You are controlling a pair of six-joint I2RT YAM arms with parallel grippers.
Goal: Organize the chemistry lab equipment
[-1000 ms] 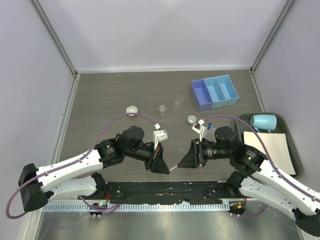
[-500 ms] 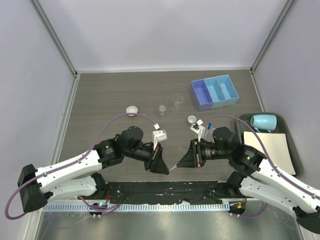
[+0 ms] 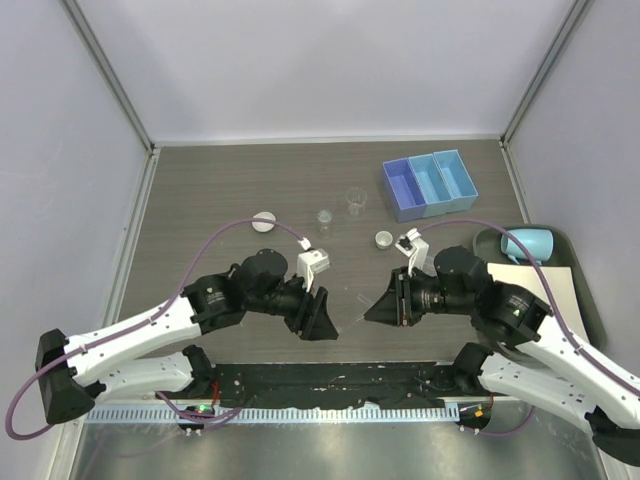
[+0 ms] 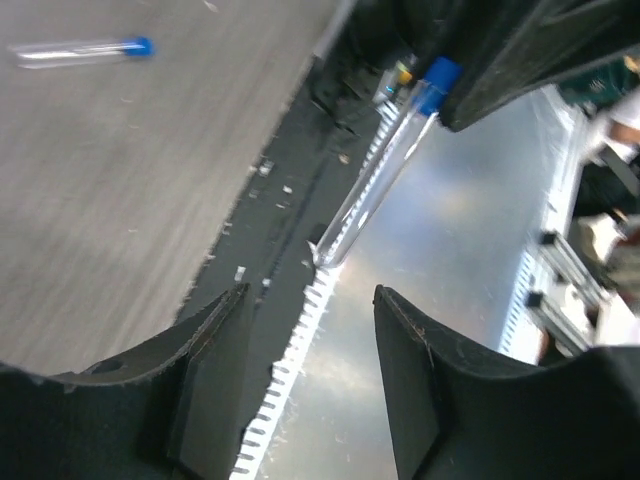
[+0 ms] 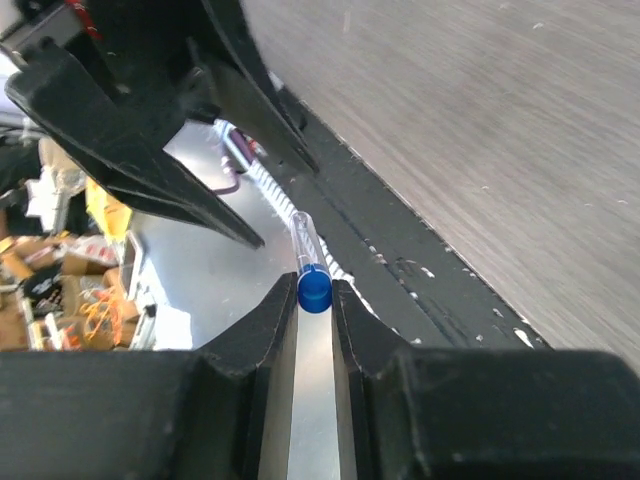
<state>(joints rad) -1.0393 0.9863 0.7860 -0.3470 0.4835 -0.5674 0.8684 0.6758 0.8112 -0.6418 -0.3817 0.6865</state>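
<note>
My right gripper (image 5: 315,290) is shut on the blue cap end of a small clear tube (image 5: 304,243), held in the air over the table's near edge. In the top view this gripper (image 3: 372,315) faces my left gripper (image 3: 325,322), with the tube (image 3: 352,322) between them. My left gripper (image 4: 312,300) is open and empty, its jaws just short of the tube's (image 4: 385,165) round tip. A second blue-capped tube (image 4: 80,50) lies flat on the table. Two tiny beakers (image 3: 324,216) (image 3: 356,200) and two white dishes (image 3: 264,220) (image 3: 384,239) stand mid-table. The blue three-compartment tray (image 3: 428,184) is at the back right. No tube rack is in view.
A dark green tray (image 3: 590,330) with a white sheet (image 3: 560,300) and a pale blue mug (image 3: 527,243) sits at the right edge. A black strip (image 3: 330,378) and a metal ledge run along the near edge. Grey walls close in the table.
The two grippers have drawn slightly apart. My right arm has shifted right and now hides the tube that lay beside it. The held tube has passed from my left gripper to my right gripper.
</note>
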